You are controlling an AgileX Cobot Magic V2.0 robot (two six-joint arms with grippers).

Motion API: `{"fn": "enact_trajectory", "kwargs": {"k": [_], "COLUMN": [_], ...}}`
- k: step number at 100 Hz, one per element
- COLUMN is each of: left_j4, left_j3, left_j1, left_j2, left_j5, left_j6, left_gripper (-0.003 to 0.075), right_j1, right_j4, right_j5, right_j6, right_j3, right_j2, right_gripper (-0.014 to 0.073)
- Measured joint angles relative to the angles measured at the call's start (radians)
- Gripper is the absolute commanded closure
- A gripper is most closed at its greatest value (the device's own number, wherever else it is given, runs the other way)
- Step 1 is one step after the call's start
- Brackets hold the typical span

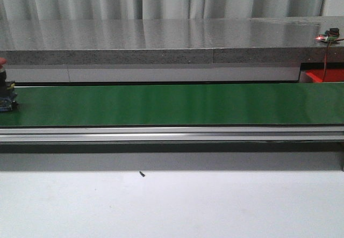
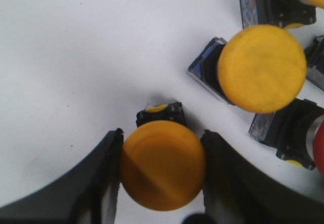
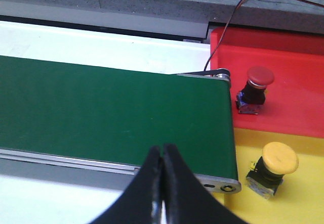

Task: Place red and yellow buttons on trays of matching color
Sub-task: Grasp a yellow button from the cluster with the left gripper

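Here the left gripper (image 2: pixel 162 176) has its two black fingers (image 2: pixel 98 183) set on either side of a yellow button (image 2: pixel 163 165), pressing against the cap's edges as it sits on a white surface (image 2: pixel 76 57). Close by stands a second yellow button (image 2: pixel 262 68) on its black and silver base, and past it, at the picture's edge, more button bases crowd together, one with a red cap (image 2: pixel 320 150) only partly in view.

The right gripper (image 3: pixel 162 183) hangs with its fingers pressed together, holding nothing, above the near edge of the green belt (image 3: pixel 101 113). Just beyond the belt's end lies the red tray (image 3: pixel 293 57), with a red button (image 3: pixel 254 90) standing near its belt-side edge. Beside it lies a yellow tray (image 3: pixel 304 204) carrying a yellow-capped button (image 3: pixel 272 169), also close to the belt's end.

In the front view the belt is bare except for one red-topped button (image 1: pixel 5 90) at its far left end. A thin wire (image 3: pixel 223 32) runs down from the grey ledge (image 1: pixel 161 39) behind.
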Motion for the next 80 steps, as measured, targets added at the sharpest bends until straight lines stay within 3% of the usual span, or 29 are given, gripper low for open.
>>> {"fn": "enact_trajectory", "kwargs": {"k": [32, 53, 80], "left_j4": [-0.001, -0.001, -0.004], "left_j3": [0.0, -0.002, -0.002], "left_j1": [-0.024, -0.131, -0.265], "left_j2": [-0.142, -0.252, -0.248], "left_j5": [0.027, 0.047, 0.071], "left_j6": [0.008, 0.019, 0.021], "left_gripper": [0.0647, 0.0647, 0.0647], "right_j1": [0.0, 0.0, 0.0], "right_j4": [0.0, 0.0, 0.001], "right_j5": [0.0, 0.002, 0.015], "right_j6": [0.0, 0.0, 0.0], "right_j3": [0.0, 0.0, 0.0], "right_j2": [0.0, 0.0, 0.0], "right_gripper": [0.0712, 0.0712, 0.0712]}}
